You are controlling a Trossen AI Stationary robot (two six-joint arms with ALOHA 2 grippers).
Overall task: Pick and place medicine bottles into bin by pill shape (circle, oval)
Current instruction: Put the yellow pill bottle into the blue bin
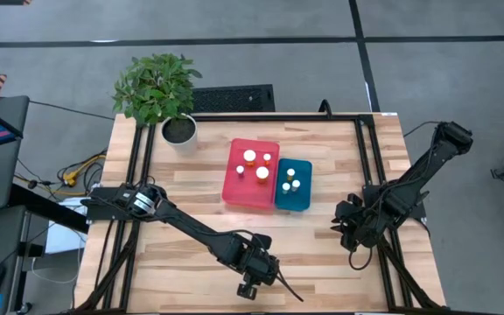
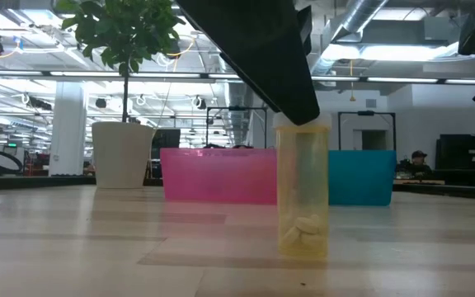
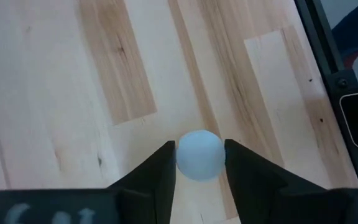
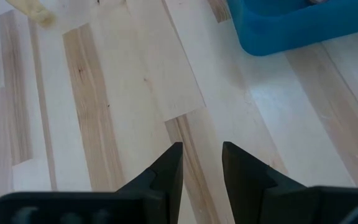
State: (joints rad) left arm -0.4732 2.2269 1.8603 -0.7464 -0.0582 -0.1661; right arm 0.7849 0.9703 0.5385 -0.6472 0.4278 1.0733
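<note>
Table (image 1: 322, 254) of pale wood planks, two arms over it. Potted plant (image 1: 160, 92) at the far left corner, one only. Left claw (image 3: 201, 163) near the front edge, closed narrow on the white cap of one medicine bottle (image 2: 303, 190); that bottle stands upright on the table, clear yellowish body, pale pills at its bottom. Bins at table centre, two, touching side by side: pink bin (image 1: 234, 188) on the left, blue bin (image 1: 304, 199) on the right. Pink bin holds four white-capped bottles, as far as the high view allows a count; blue bin holds three more, smaller. Right claw (image 4: 201, 163) waits over bare wood to the right of the blue bin, fingers a narrow gap apart, nothing between them.
</note>
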